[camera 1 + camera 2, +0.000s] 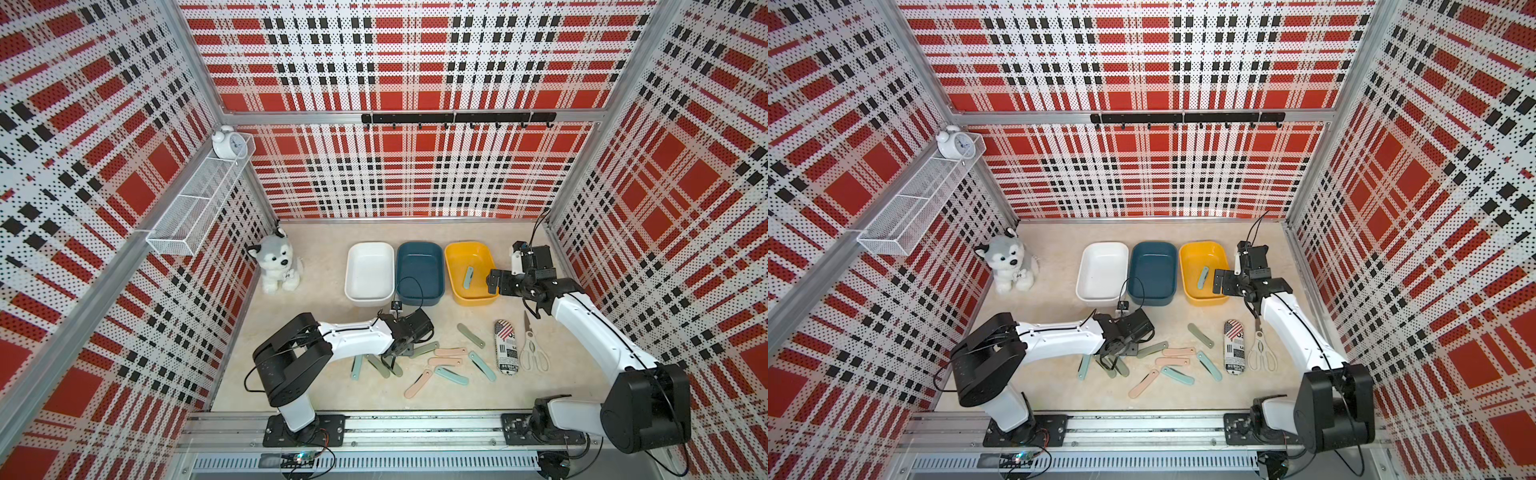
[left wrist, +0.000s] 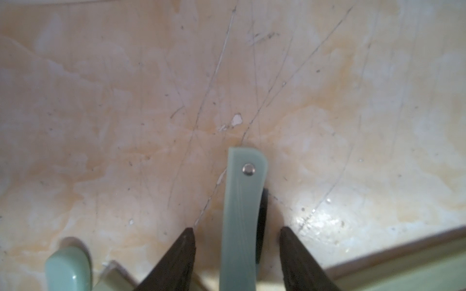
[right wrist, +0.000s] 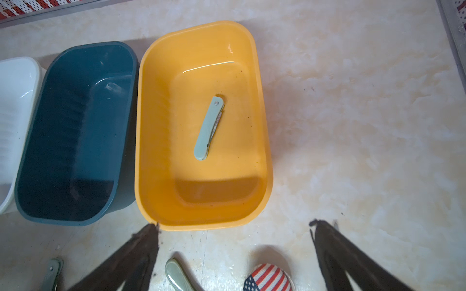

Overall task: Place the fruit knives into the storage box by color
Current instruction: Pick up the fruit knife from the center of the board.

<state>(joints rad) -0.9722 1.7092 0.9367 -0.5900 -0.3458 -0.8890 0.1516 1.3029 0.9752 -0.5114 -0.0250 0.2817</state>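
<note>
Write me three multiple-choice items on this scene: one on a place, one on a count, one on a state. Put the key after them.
1. Where does the teal knife that is already put away lie?
A. beside the scissors
B. in the wire shelf
C. in the yellow box

2. How many storage boxes stand in the row?
A. two
B. three
C. four

3. How does the right gripper stand?
A. open, holding nothing
B. shut on a knife
C. shut on the scissors

Key:
1 C: the right wrist view shows it flat on the yellow floor.
2 B: the white box, the blue box and the yellow one stand side by side.
3 A: its fingers are spread wide and grip nothing.
</note>
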